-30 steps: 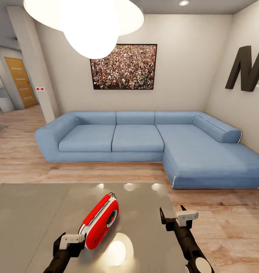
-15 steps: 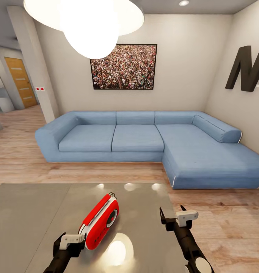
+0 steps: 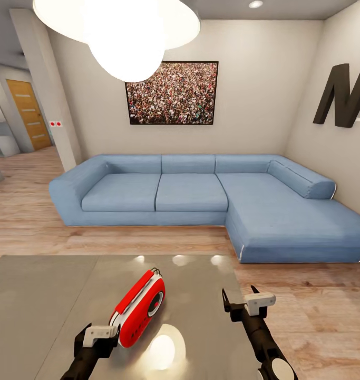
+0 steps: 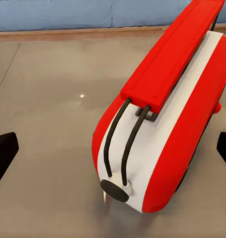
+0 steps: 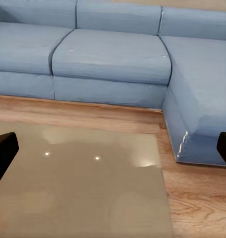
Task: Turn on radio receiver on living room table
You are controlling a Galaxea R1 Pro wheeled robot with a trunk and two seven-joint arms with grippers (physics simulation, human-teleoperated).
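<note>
Table [image 3: 42, 295]: glossy, likely slick; radio may skid if you push.
Radio [image 3: 140, 309]: lies on table just ahead of left gripper [image 3: 95, 338], rigid shell, looks light.
Left jaws apart, radio's end between them.
Right gripper [image 3: 242, 302]: jaws apart, empty, radio well aside.
Brace body, press dial [image 3: 156, 302] gently; avoid thin handle wires [image 4: 123, 144].

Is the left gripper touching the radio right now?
Apart: in the left wrist view, the left gripper fingers sit wide of the radio, grey table between.
</note>
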